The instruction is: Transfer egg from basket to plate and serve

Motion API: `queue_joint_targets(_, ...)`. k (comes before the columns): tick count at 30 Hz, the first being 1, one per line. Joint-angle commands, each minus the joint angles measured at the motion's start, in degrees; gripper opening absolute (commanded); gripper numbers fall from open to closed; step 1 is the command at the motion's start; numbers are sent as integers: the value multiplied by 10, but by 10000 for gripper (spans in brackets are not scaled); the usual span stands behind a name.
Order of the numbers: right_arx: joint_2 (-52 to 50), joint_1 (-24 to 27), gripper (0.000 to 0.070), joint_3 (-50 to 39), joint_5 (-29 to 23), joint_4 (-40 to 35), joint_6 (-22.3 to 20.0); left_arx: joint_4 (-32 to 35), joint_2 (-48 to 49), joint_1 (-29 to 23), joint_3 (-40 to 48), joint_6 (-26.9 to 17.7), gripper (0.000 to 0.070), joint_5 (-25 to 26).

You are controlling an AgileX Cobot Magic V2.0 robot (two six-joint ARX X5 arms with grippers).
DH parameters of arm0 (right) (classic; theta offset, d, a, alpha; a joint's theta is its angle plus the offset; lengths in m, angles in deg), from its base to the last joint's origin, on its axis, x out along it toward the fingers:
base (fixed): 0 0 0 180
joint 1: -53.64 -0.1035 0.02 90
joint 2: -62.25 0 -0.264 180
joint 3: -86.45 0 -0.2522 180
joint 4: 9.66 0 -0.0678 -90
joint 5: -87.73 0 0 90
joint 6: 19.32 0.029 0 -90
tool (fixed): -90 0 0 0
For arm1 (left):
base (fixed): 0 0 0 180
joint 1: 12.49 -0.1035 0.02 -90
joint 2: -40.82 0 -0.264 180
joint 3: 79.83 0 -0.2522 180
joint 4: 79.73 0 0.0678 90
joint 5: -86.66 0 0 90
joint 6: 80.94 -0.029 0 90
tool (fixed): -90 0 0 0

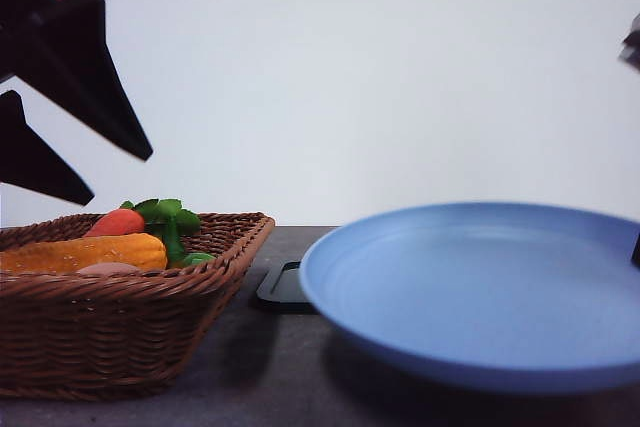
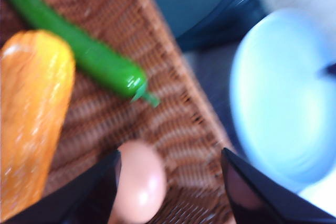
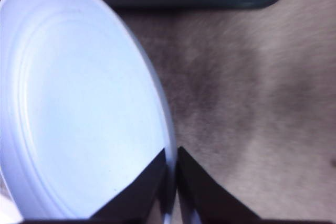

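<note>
Light-blue plate (image 1: 470, 297) was lifted above the dark surface (image 1: 270, 367), tilted, its rim pinched between the clenched jaws of the right gripper (image 3: 172, 182), with a flat black tray (image 1: 282, 289) behind it. Beside it sat the woven wicker basket (image 1: 110, 332), holding a yellow-orange corn cob (image 1: 85, 252), a carrot (image 1: 117, 222), a green pepper (image 2: 86, 51) and the egg (image 2: 140, 182). Left gripper (image 2: 170, 187) hung over the basket, jaws spread wide, the egg lying on the weave below them, clear of both fingers.
</note>
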Motion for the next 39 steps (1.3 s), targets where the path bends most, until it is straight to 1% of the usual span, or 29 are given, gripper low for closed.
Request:
queue_joint_targets(1,-12,4,0,6,-2,1,5,-20,-19,15,-23,-29,394,-26)
queue_joint_targets(5,-39,13,0,6,-8,9,5,-51,-58,42,-52,-61,394,-71)
queue_joint_targets(12,-49,15,0,6,-9,16,4,-53,-129,68,-71,-89,393,-85)
queue_joint_targets(16,-49,15,0,6,-9,16,4,-53,-167,76,-73,-101,394,-113)
queue_joint_targets(23,-49,15,0,6,-9,15,3,-51,-216,86,-73,-107,393,-114)
queue_joint_targets(30,-49,15,0,6,-9,15,2,-49,-230,90,-73,-117,383,-116)
queue_joint_targets(32,-49,15,0,6,-9,15,2,-49,-230,90,-74,-118,355,-120)
queue_joint_targets(37,-49,15,0,6,-9,15,2,-50,-230,90,-81,-120,228,-125)
queue_joint_targets(39,-49,15,0,6,-9,15,2,-51,-230,90,-86,-120,189,-125)
